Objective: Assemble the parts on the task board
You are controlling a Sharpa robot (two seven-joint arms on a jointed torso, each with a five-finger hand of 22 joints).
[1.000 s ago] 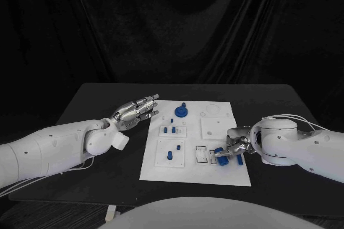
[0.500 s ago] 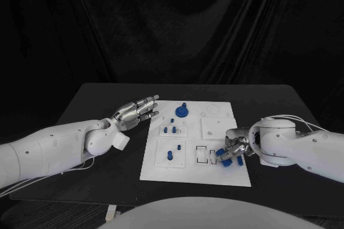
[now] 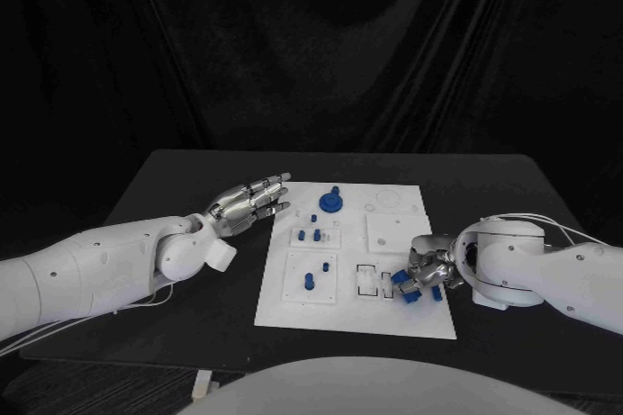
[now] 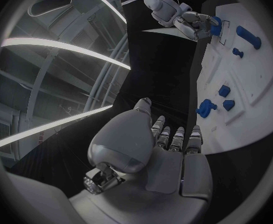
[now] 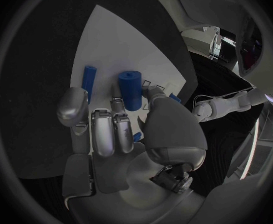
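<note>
A lab test stage; black drapes [image 3: 325, 64] hang behind a black table [image 3: 169, 176].

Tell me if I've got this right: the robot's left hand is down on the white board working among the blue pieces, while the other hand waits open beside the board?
It's the other way round. In the head view the right hand is down on the white board among the blue pieces, and the left hand waits open beside the board.
</note>
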